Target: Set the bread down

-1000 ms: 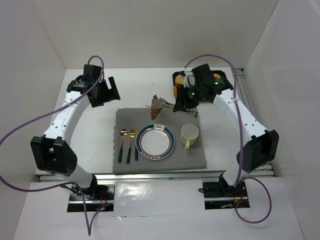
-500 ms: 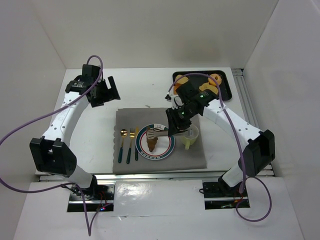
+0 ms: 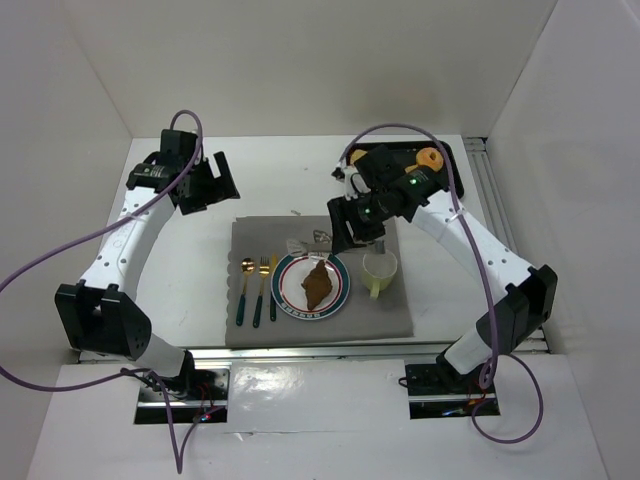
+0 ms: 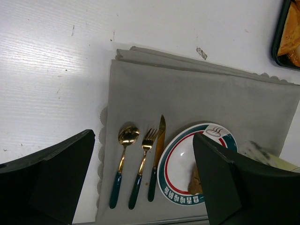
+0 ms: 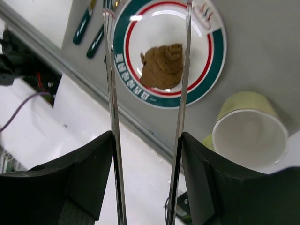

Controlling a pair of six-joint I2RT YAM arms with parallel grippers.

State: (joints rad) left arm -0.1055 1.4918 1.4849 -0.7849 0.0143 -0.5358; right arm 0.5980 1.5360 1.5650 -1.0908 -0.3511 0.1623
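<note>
The bread (image 3: 318, 283) is a brown piece lying on the white plate with a red and teal rim (image 3: 290, 291), apart from any gripper. In the right wrist view the bread (image 5: 162, 65) sits in the middle of the plate (image 5: 213, 56). My right gripper (image 3: 352, 222) hovers just behind the plate, its fingers closed on a pair of metal tongs (image 5: 111, 70). The tong arms stand spread apart above the bread with nothing between them. My left gripper (image 3: 205, 185) hangs open at the back left, holding nothing. It sees the bread (image 4: 194, 180) partly hidden behind its finger.
A grey placemat (image 3: 390, 310) carries the plate. A gold spoon, fork and knife (image 3: 258, 290) lie to the plate's left, and a pale green cup (image 3: 379, 268) stands to its right. A black tray with more food (image 3: 440, 165) stands at the back right.
The right arm carried the bread in the tongs from behind the mat down onto the plate. The tongs spread and let it go, then moved back. The left arm stayed still.
</note>
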